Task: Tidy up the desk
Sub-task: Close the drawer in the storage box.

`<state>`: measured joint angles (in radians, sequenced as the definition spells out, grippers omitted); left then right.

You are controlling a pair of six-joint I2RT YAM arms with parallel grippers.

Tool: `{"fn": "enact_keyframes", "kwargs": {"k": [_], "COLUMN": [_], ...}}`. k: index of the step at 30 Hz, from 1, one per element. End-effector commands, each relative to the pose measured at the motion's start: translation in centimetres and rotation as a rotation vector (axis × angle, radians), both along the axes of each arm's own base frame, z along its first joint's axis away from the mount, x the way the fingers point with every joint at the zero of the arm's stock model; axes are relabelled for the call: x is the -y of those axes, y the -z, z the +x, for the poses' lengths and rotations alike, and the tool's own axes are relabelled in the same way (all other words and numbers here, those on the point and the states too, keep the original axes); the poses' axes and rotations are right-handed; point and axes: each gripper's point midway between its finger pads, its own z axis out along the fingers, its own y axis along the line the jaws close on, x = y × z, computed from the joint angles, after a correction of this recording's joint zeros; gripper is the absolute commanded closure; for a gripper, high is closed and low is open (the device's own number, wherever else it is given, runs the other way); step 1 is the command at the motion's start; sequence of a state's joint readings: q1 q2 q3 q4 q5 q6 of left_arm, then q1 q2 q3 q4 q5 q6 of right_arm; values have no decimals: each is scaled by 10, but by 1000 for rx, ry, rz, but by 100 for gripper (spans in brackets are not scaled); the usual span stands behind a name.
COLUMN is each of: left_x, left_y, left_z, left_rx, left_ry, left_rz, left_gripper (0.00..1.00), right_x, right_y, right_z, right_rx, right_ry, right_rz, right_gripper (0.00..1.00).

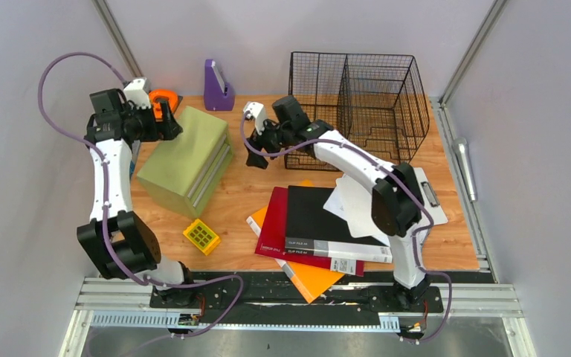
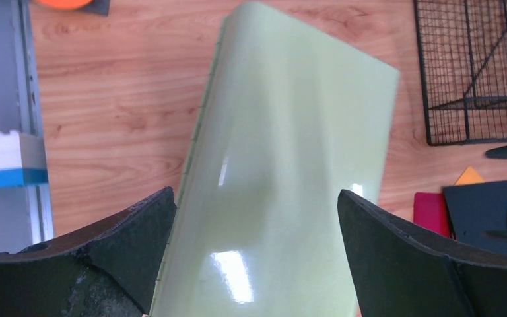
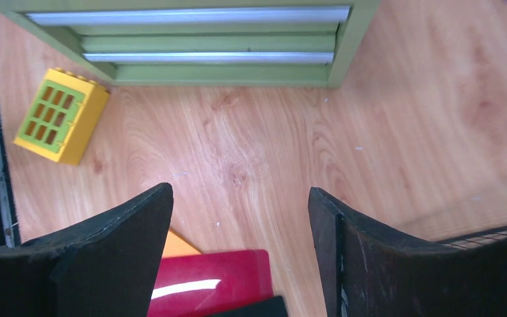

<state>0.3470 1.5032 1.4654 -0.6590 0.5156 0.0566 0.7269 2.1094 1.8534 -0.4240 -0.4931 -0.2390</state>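
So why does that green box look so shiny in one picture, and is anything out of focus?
Left wrist view: overhead light bounces off the glossy top of the green box as white patches, and its surface looks soft. Right wrist view: a glare streak on the red folder, while the grain of the desk is blurred toward the right. Top view: even light, faint shadows.

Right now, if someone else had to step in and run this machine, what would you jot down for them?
The left gripper is open and empty, above the green drawer unit.
The right gripper is open and empty, over bare desk between the drawer unit and the pile of folders and papers.
The pile lies askew at front right. The yellow block sits loose near the front. The wire basket stands at back right.
Done: nothing looks tidied yet.
Left: the pile, the block, probably the drawer unit.
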Motion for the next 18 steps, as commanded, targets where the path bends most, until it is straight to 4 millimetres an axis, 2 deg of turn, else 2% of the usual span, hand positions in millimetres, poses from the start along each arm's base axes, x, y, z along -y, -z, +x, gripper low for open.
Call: {"fn": "enact_keyframes", "kwargs": {"k": [1,2,3,4,5,6,7,8,11,15,18], "left_x": [45,47,69,71,95,108,112,121,123,121,118], "left_y": [-57,-53,-58,-53,-53,-46,-44,-33,-16,9,31], "left_z": [-6,-7,-8,-8,-7,-7,-4,-3,5,16,21], "left_rx": [197,193,226,216,243,233,245,229,197,125,67], "left_ry": [156,152,218,207,277,291,306,327,300,277,281], "left_rz": [206,252,302,357,409,464,522,586,690,745,769], "left_gripper": [0,0,0,0,0,0,0,0,0,0,0], "right_x": [25,32,39,44,51,57,63,72,97,139,173], "right_y": [-61,-67,-70,-75,-80,-83,-90,-94,-109,-124,-117], "right_z": [-29,-32,-34,-38,-40,-42,-44,-44,-39,-34,-34], "right_rx": [85,92,95,105,114,120,130,132,143,127,97], "right_ry": [-113,-123,-131,-142,-144,-143,-138,-123,-63,36,94], "right_rz": [13,6,-5,-12,-22,-30,-34,-40,-38,-27,-57], "right_gripper": [24,23,23,22,22,22,21,21,19,11,5]}}
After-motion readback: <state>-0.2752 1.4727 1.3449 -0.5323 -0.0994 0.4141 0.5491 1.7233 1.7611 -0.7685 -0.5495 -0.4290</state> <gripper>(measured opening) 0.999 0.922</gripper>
